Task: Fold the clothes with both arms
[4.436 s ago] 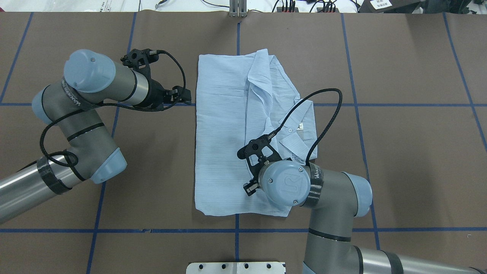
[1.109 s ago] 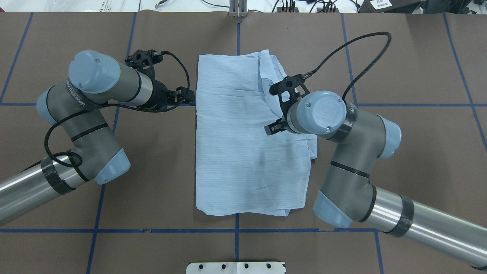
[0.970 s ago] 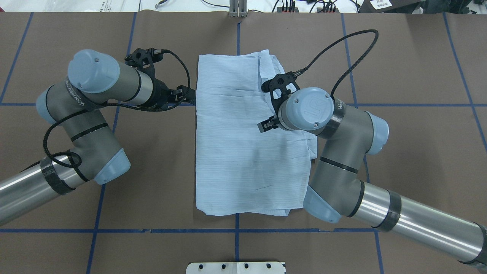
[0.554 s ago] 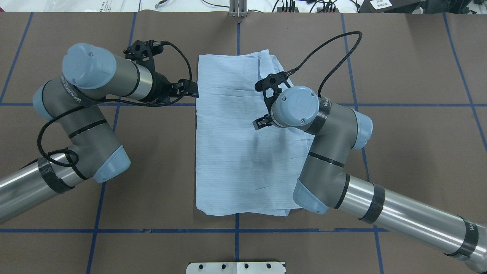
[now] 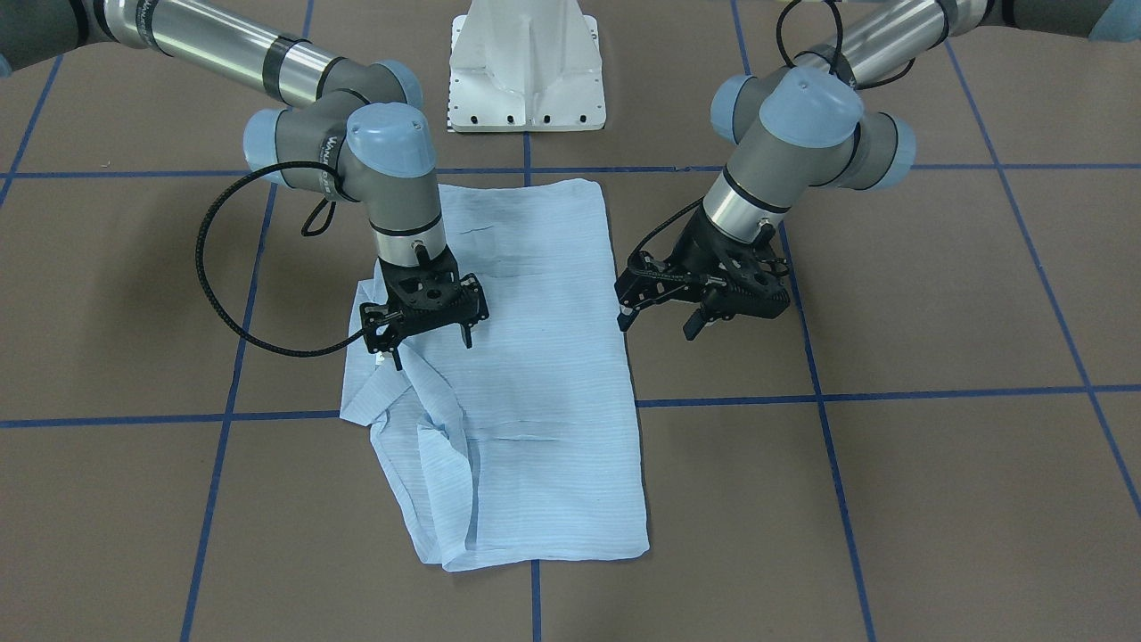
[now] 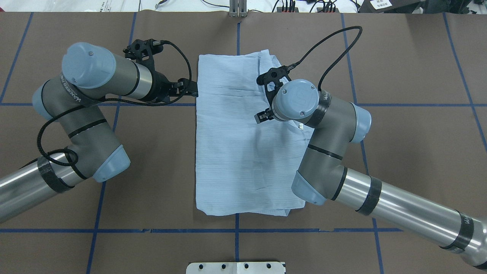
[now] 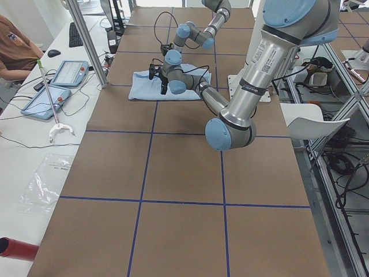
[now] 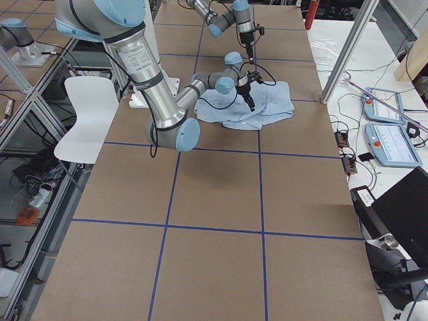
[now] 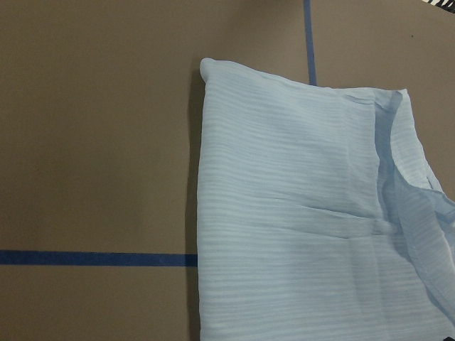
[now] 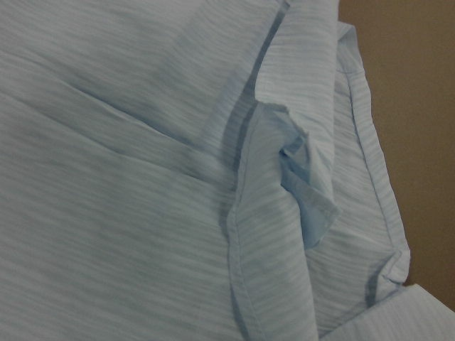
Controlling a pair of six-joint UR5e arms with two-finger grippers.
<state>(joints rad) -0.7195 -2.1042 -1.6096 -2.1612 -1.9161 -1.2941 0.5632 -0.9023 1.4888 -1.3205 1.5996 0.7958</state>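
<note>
In the front-facing view we see the light-blue striped shirt lying flat on the brown table as a long folded rectangle, just in front of the white pedestal base. The right gripper hangs over the shirt's rumpled long side, its fingers spread with nothing between them. The left gripper sits just beside the opposite, smooth long edge, jaws apart and empty. Whether a fingertip touches the cloth we cannot tell.

From overhead, the shirt straddles the middle blue tape line. The left gripper points at the shirt's smooth edge near the far corner. The right arm leans in over the far right part of the shirt, where looser layers bunch.

In the exterior left view the shirt is small at the far end of the table, and the near left arm reaches toward it. The grippers are too small there to judge.

The exterior right view shows the near right arm over the shirt.

The left wrist view shows one neat corner of the shirt against bare table, with a tape line running up to its edge.

The right wrist view is almost all crinkled cloth – overlapping layers, with one hemmed flap curling up.
</note>
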